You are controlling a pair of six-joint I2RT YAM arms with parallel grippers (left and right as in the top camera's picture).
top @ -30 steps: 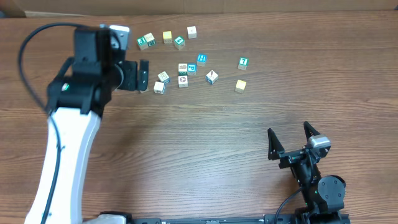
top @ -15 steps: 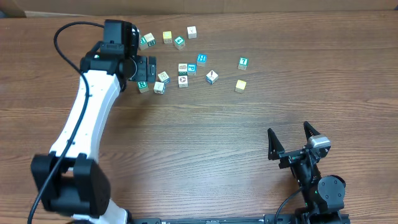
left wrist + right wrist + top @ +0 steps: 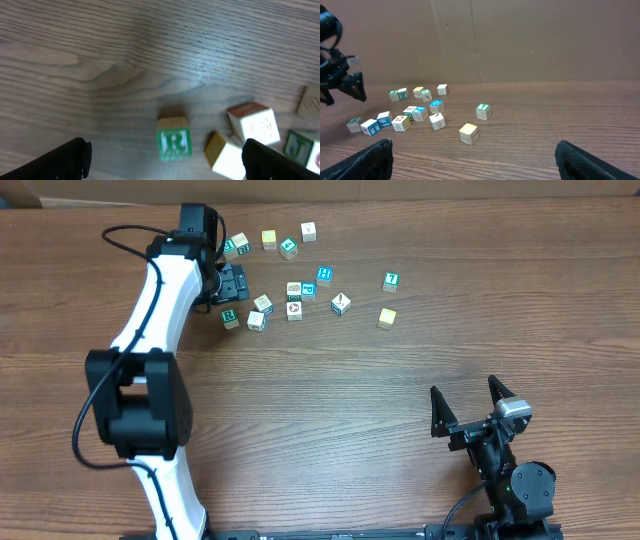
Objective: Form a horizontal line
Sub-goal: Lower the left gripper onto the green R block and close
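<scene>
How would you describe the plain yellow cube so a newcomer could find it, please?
On the table, look toward the far edge. The yellow cube lies apart at the right, just nearer than the T cube; unlike its neighbours, its top is blank.

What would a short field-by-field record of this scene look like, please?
Left gripper: open, empty, hovering near the green R cube
Right gripper: open, empty, far from all cubes
Pale white cube: just right of the green R cube in the overhead view
Green T cube: apart, at the right of the group
Plain yellow cube: below the green T cube in the overhead view
Line: not yet formed
Table: wood grain, other lettered cubes scattered near the top
</scene>
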